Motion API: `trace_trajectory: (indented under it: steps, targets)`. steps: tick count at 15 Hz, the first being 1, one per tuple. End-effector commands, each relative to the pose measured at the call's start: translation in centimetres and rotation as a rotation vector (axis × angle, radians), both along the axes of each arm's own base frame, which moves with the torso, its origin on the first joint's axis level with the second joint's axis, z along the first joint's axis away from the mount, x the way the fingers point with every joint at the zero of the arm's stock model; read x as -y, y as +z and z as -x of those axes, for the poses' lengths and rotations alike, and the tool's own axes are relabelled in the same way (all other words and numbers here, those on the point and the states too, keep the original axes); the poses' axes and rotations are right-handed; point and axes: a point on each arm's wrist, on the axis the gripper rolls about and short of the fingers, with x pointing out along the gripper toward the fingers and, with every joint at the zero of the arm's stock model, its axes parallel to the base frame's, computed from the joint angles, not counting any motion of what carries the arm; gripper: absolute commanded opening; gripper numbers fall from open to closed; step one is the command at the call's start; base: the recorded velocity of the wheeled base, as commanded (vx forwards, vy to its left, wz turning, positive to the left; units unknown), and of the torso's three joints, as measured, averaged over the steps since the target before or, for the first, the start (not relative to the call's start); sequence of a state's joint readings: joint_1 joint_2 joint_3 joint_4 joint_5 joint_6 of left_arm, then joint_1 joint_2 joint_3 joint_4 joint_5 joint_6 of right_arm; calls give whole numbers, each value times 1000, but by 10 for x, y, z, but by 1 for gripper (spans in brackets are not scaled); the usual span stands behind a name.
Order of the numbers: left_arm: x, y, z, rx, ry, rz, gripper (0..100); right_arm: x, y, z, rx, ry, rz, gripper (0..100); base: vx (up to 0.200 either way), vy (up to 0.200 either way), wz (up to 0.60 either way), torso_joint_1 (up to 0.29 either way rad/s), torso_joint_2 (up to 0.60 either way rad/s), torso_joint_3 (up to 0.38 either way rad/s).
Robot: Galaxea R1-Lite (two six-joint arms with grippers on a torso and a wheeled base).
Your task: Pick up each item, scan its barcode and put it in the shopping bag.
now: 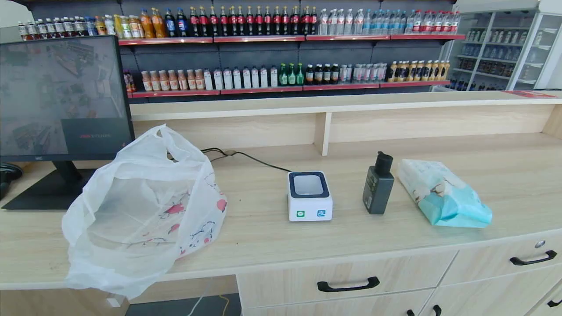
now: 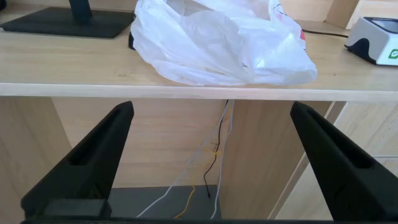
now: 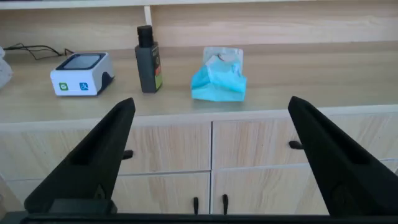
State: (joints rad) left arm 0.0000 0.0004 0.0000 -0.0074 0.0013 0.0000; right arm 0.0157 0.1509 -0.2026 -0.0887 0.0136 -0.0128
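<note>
Drink shelves (image 1: 259, 38) back the pale wood table (image 1: 263, 237). Crinkly film bag (image 1: 145, 210) slumps lower left; soft pack (image 1: 443, 193) lies right, rigid dark bottle (image 1: 377, 186) just beside it, boxy scanner (image 1: 309, 195) centre. My left claw (image 2: 211, 111) and right claw (image 3: 211, 107) gape, empty. I'd grip the bottle's flat sides, upright, label outward.

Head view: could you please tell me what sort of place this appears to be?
Most likely a small shop's checkout: shelves of bottled drinks behind, a barcode scanner on the wooden counter, and a plastic shopping bag beside it.
</note>
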Motion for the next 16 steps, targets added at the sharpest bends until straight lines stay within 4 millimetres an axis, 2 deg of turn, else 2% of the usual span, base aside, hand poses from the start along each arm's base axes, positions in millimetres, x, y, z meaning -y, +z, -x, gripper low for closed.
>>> trace_trajectory:
  steps: [1,2,4,8,13,15,16]
  targets:
    - [0,0,0,1,0,0,100,-2,77,-65,43,14,28,100,0,0,0,0,0,0]
    - [0,0,0,1,0,0,100,-2,86,-92,111,12,37,100,0,0,0,0,0,0]
    - [0,0,0,1,0,0,100,-4,83,-132,219,9,42,100,0,0,0,0,0,0]
    - [0,0,0,1,0,0,100,-15,68,-178,227,64,65,100,0,0,0,0,0,0]
    - [0,0,0,1,0,0,100,-27,50,-199,143,121,69,100,0,0,0,0,0,0]
    - [0,0,0,1,0,0,100,-30,38,-197,93,143,79,100,0,0,0,0,0,0]
    - [0,0,0,1,0,0,100,-29,27,-190,65,142,97,100,0,0,0,0,0,0]
